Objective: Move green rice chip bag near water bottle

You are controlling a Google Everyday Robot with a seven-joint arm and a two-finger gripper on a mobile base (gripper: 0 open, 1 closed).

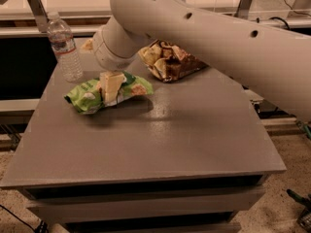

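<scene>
The green rice chip bag [87,95] lies on the left part of the grey table [184,135], crumpled, with its shadow just beneath it. My gripper [111,87] comes down from the big white arm and is open above the bag's middle; one cream finger [112,83] shows in front of the bag. The water bottle [64,46] stands upright at the table's back left, a short gap behind and left of the bag.
A brown snack bag [170,62] lies at the back of the table, right of my gripper. The white arm [218,38] crosses the upper right of the view. A dark shelf and a rail run behind the table.
</scene>
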